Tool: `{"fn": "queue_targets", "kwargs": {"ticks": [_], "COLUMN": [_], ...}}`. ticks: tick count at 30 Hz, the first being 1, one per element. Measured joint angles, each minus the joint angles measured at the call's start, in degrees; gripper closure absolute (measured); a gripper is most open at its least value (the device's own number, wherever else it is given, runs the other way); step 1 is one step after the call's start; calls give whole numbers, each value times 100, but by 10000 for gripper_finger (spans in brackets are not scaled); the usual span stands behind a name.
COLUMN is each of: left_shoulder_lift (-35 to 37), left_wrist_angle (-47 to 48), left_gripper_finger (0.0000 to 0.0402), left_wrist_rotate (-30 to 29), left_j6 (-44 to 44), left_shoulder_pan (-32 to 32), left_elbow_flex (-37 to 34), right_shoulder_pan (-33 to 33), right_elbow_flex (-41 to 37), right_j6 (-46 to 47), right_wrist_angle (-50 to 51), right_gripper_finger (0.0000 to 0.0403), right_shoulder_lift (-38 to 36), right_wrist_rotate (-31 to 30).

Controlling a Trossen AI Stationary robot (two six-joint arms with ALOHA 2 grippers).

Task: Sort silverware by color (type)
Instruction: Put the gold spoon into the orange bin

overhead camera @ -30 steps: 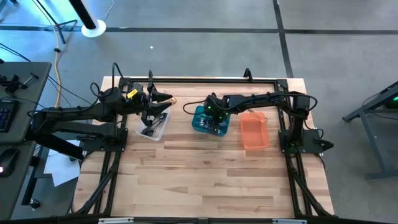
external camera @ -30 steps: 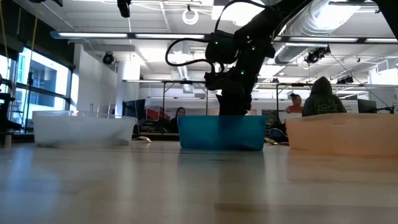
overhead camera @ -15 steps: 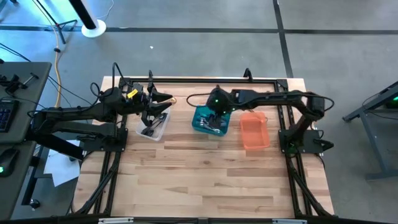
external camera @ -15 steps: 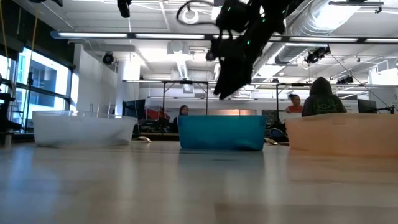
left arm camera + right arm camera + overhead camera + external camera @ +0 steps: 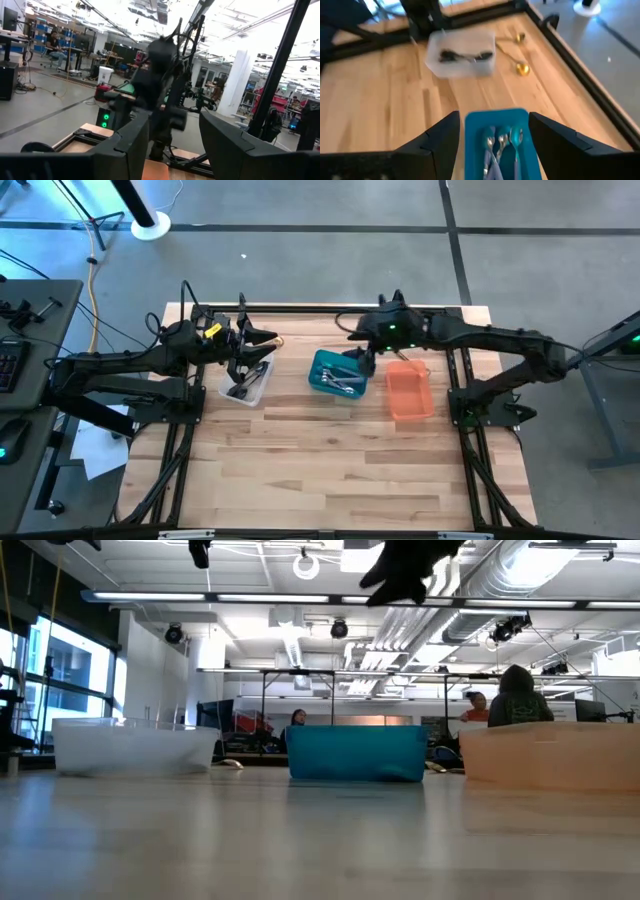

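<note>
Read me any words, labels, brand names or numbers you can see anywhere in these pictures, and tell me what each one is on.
No readable text in any view.
Yellow tag on the left arm: too small to read.
Clear bin, teal bin, orange bin: no labels visible.

Robotics lab / open workshop floor: exposed ceiling ducts [image 5: 560, 580], strip lights, rows of workbenches [image 5: 300, 700], people [image 5: 517, 698] at desks, grey concrete floor [image 5: 320, 260], wooden table [image 5: 320, 470].

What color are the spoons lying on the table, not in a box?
Gold spoons; the right wrist view shows them best.
</note>
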State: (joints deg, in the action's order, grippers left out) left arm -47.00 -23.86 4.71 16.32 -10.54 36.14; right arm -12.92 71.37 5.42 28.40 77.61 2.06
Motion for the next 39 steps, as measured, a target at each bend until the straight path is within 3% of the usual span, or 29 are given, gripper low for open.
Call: {"fn": "queue_targets", "kwargs": {"ticks": [12, 23, 28, 33, 39], "left_shoulder_lift": [0, 0, 0, 0, -2], "left_wrist_angle": [0, -1, 0, 1, 2], "left_gripper_finger": [236, 236, 236, 236, 236], "left_wrist_rotate": [0, -4, -5, -7, -4], "left_j6": [0, 0, 0, -2, -7], "left_shoulder_pan": [1, 0, 1, 0, 0], "left_elbow_flex": [0, 0, 0, 0, 0], "right_shoulder_pan": [427, 515, 559, 559, 552], "right_elbow_flex": [-26, -1890, -1998, -1998, -1998], "right_j6": [17, 557, 438, 311, 209], "right_wrist_angle": [-620, -3119, -3158, -3163, -3165], "right_gripper_finger": [181, 181, 184, 215, 291], "right_shoulder_lift": [-1215, -2397, -2270, -2157, -2160], "right_wrist_rotate": [-15, -59, -11, 139, 183]}}
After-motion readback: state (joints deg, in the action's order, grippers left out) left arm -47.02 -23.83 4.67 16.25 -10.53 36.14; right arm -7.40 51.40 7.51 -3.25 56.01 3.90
